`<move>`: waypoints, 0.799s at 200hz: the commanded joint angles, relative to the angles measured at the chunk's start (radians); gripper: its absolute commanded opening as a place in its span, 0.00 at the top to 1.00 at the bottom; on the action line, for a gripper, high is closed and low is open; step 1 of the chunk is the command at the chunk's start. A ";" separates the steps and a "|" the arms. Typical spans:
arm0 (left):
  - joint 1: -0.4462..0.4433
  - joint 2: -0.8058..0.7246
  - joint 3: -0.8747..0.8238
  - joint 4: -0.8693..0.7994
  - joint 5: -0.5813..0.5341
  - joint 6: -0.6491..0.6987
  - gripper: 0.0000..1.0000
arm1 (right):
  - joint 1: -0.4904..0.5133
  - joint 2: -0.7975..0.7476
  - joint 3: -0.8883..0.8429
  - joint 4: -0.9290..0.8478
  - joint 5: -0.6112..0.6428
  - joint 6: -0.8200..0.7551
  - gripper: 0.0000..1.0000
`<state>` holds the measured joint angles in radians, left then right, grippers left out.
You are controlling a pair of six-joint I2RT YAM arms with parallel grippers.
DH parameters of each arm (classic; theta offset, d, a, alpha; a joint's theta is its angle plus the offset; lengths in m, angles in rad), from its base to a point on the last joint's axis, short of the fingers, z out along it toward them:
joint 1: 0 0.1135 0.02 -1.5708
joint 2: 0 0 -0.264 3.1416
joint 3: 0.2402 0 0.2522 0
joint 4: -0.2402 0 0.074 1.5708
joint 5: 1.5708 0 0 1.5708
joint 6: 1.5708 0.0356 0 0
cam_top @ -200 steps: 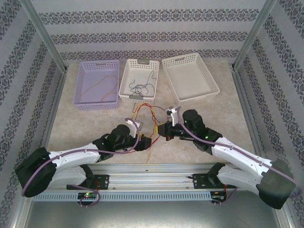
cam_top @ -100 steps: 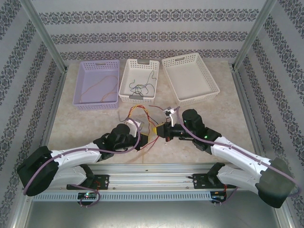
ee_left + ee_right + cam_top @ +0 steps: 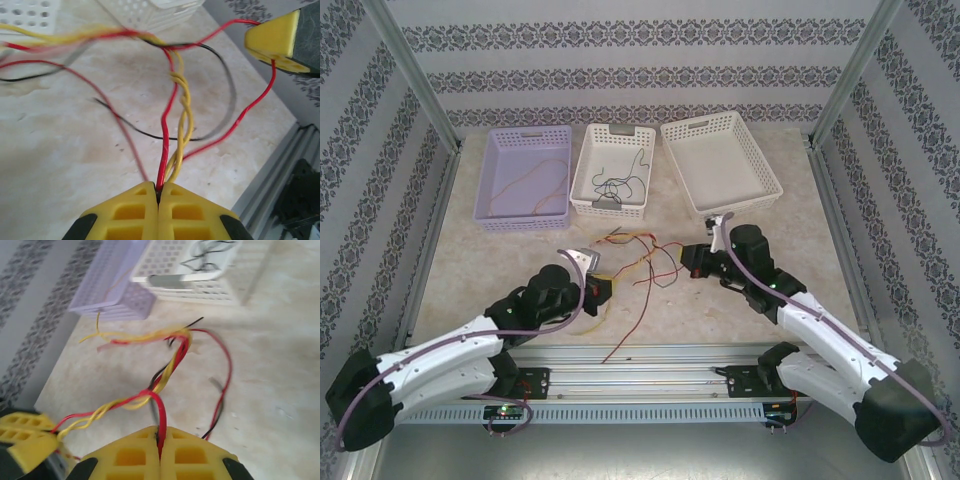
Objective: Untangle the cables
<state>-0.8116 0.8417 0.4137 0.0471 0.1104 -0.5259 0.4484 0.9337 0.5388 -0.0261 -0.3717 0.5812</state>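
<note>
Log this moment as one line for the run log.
left hand: shut on red and yellow cables | right hand: shut on red cable | status: tangled

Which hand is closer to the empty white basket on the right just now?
Right. The right hand sits just off the near-left corner of the empty white basket; the left hand is farther off, nearer the table's front edge and more to the left.

We see bright, even light from overhead in the top view, with only soft, faint shadows on the table [image 3: 500, 250]. In the left wrist view the cables [image 3: 182, 100] are crisp close to the lens but smear toward the left edge, while the right wrist view is blurred, its baskets [image 3: 115, 285] hazy.
</note>
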 commanded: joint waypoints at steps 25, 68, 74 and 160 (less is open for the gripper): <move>0.034 -0.065 0.173 -0.482 -0.268 -0.038 1.00 | -0.154 -0.025 0.006 -0.112 0.093 0.063 1.00; 0.072 -0.112 0.357 -0.756 -0.373 -0.093 1.00 | -0.296 -0.051 -0.003 -0.207 0.113 0.088 1.00; 0.081 -0.121 0.385 -0.791 -0.387 -0.093 1.00 | -0.316 -0.057 -0.008 -0.217 0.113 0.090 1.00; 0.187 -0.184 0.709 -1.124 -0.559 0.015 1.00 | -0.456 -0.105 -0.031 -0.312 0.113 0.061 1.00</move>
<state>-0.6388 0.6830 1.0306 -0.9188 -0.3279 -0.5556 0.0013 0.8448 0.5144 -0.2810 -0.3218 0.6563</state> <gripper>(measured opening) 0.047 0.047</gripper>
